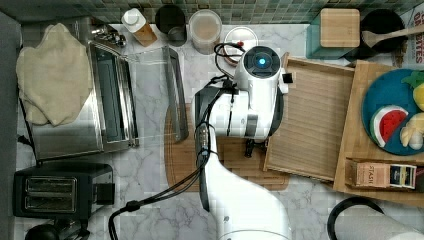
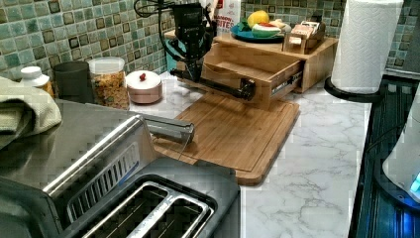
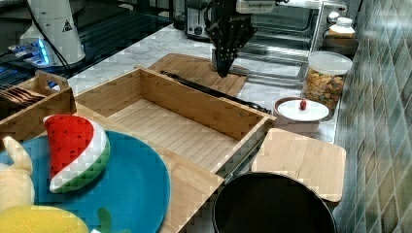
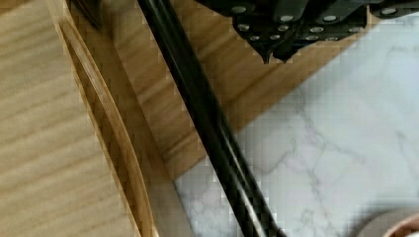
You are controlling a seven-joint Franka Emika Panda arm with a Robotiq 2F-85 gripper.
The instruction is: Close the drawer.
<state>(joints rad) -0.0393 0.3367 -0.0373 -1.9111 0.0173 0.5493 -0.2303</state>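
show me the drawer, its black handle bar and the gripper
drawer (image 1: pixel 312 130), top view, on its bare bamboo floor
black handle bar (image 2: pixel 218 85), left view, midway along the bar across the drawer front
gripper (image 3: pixel 222 72), right view, at the fingertips just above the bar

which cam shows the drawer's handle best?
Left view: the black handle runs unobstructed across the open drawer front. Right view shows it behind the front wall, wrist view a close slice, and in the top view the arm covers it.
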